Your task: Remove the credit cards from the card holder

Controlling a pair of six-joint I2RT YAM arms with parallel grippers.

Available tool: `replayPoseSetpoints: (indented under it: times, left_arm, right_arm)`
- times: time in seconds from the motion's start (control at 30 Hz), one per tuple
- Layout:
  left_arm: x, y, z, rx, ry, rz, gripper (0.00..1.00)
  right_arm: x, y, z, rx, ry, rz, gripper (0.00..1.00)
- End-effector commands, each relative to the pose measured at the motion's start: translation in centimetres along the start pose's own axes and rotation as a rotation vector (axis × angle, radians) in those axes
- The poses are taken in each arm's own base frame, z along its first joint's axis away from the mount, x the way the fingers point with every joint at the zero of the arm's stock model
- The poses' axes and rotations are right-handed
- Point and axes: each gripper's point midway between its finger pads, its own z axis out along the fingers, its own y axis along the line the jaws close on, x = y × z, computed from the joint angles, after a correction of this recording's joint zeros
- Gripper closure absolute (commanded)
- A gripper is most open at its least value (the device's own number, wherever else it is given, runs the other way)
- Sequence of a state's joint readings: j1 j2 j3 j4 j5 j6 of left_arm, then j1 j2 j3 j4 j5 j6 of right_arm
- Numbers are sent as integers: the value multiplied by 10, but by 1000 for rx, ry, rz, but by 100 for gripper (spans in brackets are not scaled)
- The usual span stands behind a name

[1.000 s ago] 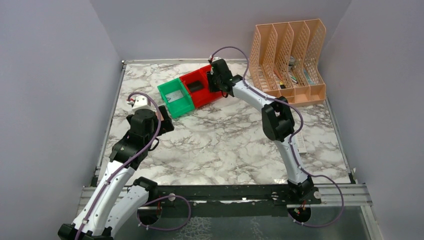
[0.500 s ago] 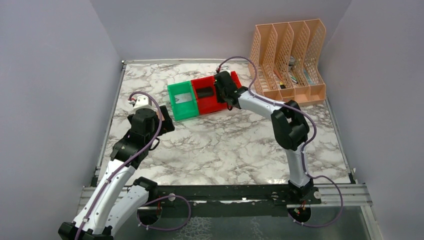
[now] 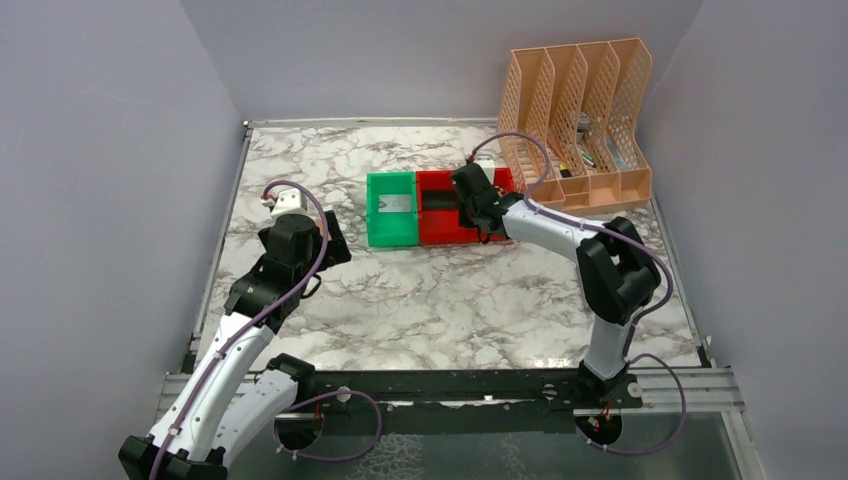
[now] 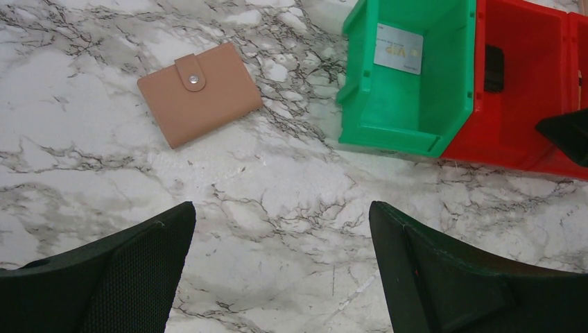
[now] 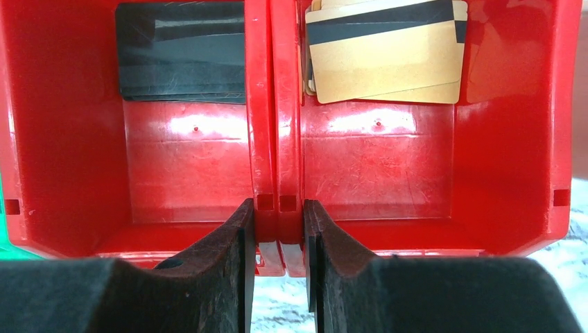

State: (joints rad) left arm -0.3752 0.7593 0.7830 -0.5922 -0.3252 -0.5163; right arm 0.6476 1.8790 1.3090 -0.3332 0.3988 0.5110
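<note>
My left gripper (image 4: 281,208) hangs over the marble table (image 4: 83,139) with its fingers (image 4: 104,277) spread wide and nothing between them. The card holder (image 4: 200,94) lies flat on the marble ahead of it and a little to the left. It is folded shut, its snap tab is fastened, and it touches nothing else. Only bare tabletop lies between my open fingers and the holder. The green bin (image 4: 409,104) stands to the holder's right, apart from it, with a silver card (image 4: 400,48) at its far end. The red bins (image 5: 277,104) sit right against the green bin's other side. My right gripper (image 5: 277,208) is clamped on them, one finger (image 5: 208,277) in each bin, pinching the two adjoining walls at the near rim. The left red bin has black cards (image 5: 182,52) stacked at its far end, and the right one has gold cards (image 5: 385,59) with dark stripes fanned at its far end. My right forearm reaches across the table to the bins. The peach file rack (image 3: 575,110) stands just beyond the bins in the far right corner. I cannot see the holder from above, because my left arm covers that part of the table.
</note>
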Motion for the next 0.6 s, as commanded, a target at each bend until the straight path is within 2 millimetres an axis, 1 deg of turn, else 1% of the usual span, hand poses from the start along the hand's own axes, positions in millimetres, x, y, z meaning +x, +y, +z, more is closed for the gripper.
replayPoseSetpoints:
  times: [0.0, 0.2, 0.27, 0.4, 0.57]
  left_arm:
    - [-1, -4, 0, 27, -8, 4, 1]
    - [0, -4, 1, 26, -2, 6, 1]
    - [0, -5, 1, 27, -1, 6, 1]
    - [1, -5, 2, 27, 4, 7, 1]
    - [2, -5, 3, 28, 9, 8, 1]
  right_arm:
    - [48, -28, -15, 70, 131, -2, 81]
    - [58, -24, -32, -37, 130, -13, 81]
    - [63, -25, -36, -49, 133, -19, 81]
    - [76, -31, -36, -42, 161, -36, 81]
    - [88, -30, -38, -74, 182, -47, 81]
